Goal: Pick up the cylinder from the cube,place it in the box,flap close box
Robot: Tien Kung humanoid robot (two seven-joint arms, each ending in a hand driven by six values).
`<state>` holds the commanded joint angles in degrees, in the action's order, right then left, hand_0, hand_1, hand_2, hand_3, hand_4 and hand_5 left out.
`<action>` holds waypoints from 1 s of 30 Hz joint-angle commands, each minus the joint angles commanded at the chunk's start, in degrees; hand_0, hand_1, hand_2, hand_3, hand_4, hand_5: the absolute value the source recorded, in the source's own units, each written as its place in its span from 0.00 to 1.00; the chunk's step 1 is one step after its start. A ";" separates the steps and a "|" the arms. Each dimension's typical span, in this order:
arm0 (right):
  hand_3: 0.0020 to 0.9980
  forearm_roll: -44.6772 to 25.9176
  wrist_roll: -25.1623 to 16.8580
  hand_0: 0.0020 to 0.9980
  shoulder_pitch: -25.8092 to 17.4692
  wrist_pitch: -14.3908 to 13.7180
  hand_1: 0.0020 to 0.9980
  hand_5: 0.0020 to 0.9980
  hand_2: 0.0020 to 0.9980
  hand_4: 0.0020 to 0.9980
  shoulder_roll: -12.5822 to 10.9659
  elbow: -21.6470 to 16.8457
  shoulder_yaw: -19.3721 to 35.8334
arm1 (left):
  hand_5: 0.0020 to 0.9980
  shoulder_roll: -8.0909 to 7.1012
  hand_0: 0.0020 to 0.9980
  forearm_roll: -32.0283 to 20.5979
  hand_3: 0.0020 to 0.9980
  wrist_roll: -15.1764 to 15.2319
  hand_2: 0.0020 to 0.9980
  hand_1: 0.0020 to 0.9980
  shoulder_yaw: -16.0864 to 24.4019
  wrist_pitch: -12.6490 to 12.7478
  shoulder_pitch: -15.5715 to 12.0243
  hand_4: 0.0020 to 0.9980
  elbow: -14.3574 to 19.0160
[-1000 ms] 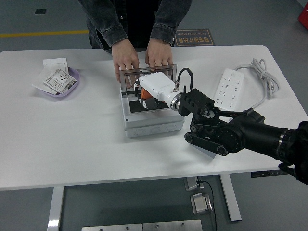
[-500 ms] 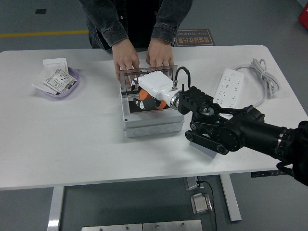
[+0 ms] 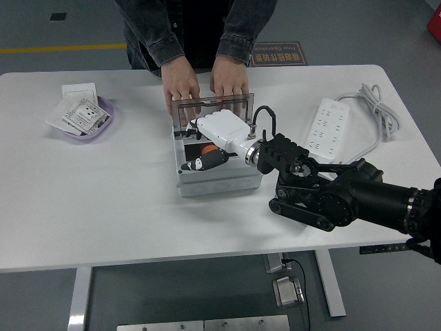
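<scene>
A grey box [image 3: 219, 179] stands mid-table, its clear lid [image 3: 207, 109] upright at the back. A person at the far side rests both hands [image 3: 180, 84] on the lid's top edge. My right hand [image 3: 204, 157], white-backed with black fingers, reaches down into the box from the right. Its fingers are open beside an orange cylinder [image 3: 209, 147], which sits low inside the box. The hand hides the floor of the box. No cube shows. My left arm is out of view.
A purple dish [image 3: 103, 123] with paper packets lies at the far left, a white card [image 3: 79, 89] behind it. A white power strip [image 3: 325, 127] and its coiled cable [image 3: 377, 110] lie right of the box.
My right hand has opened in the box, letting go of the orange cylinder, its fingers now pointing down-left. The person's hands stayed on the lid.
</scene>
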<state>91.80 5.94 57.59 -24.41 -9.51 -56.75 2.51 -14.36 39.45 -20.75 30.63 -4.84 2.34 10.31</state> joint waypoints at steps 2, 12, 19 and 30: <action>0.70 -0.30 0.86 0.56 -0.78 -0.34 0.47 0.69 0.56 1.00 -1.97 -2.78 1.83 | 0.07 0.16 0.65 0.03 0.56 -0.06 0.57 0.70 0.15 0.02 -0.15 0.49 0.00; 0.70 -1.34 3.25 0.54 -1.72 0.64 0.46 0.73 0.57 1.00 -8.71 -15.58 10.94 | 0.06 0.57 0.65 0.88 0.56 -0.53 0.57 0.69 1.12 -0.02 -0.79 0.48 0.00; 0.70 -3.84 3.06 0.54 1.76 1.08 0.45 0.73 0.57 1.00 -7.76 -11.56 13.65 | 0.04 0.49 0.65 0.22 0.56 -0.53 0.57 0.68 0.17 -0.11 -0.47 0.46 0.00; 0.70 -15.06 0.67 0.54 7.77 0.14 0.47 0.74 0.57 1.00 -1.08 3.72 8.78 | 0.03 0.19 0.65 0.23 0.56 -0.73 0.57 0.68 -0.18 -0.28 0.19 0.46 0.00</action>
<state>76.74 6.61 65.36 -24.28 -10.58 -53.03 11.28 -14.17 39.68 -21.48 30.45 -5.11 2.52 10.31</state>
